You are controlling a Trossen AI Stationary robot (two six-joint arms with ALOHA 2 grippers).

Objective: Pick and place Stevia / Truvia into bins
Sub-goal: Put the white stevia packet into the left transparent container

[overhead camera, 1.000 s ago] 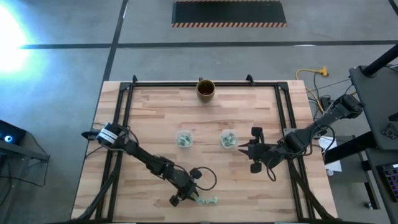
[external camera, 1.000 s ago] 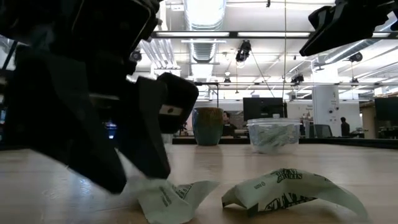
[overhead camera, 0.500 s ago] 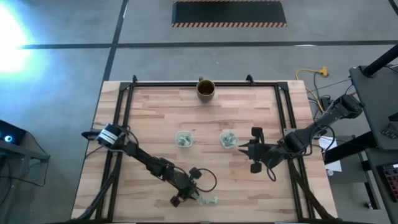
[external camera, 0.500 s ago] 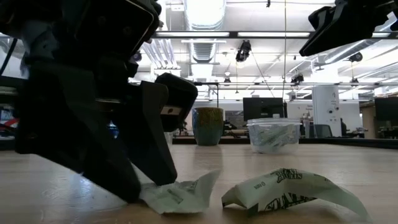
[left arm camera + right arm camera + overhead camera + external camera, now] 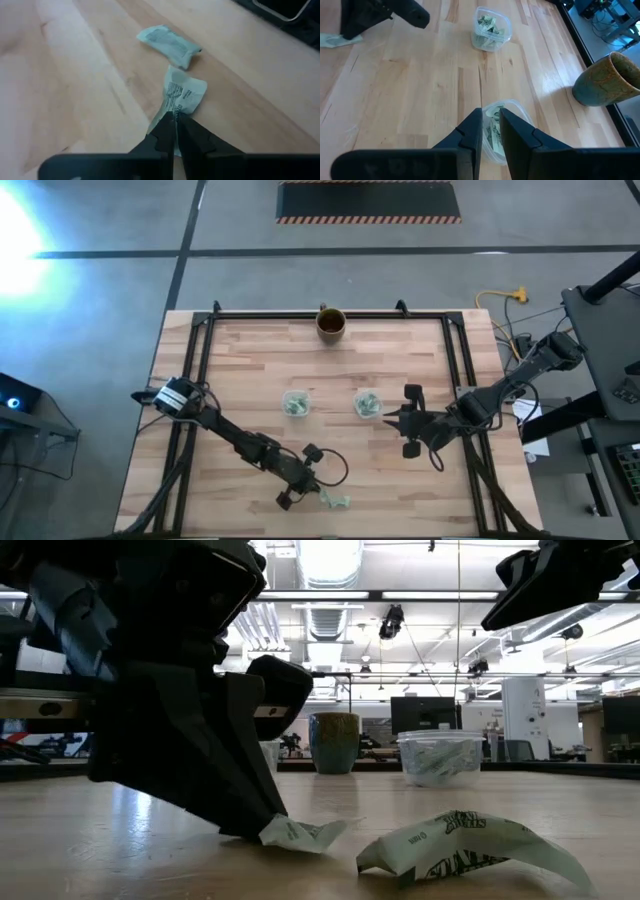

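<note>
Since 1 s ago, left pincer (image 5: pixel 300 489) has shifted slightly up-frame at lower centre of the high view, dragging 1 packet (image 5: pixel 181 96) with it. Pincer state: closed on that packet's near end. A 2nd packet (image 5: pixel 168 39) lies just beyond on the table (image 5: pixel 400 480), apart from the pincer. Printing on both packets is unreadable. Right pincer (image 5: pixel 408 421) hovers at right centre, narrow gap, holding nothing, beside 2 clear cups (image 5: pixel 366 403) containing packets.
</note>
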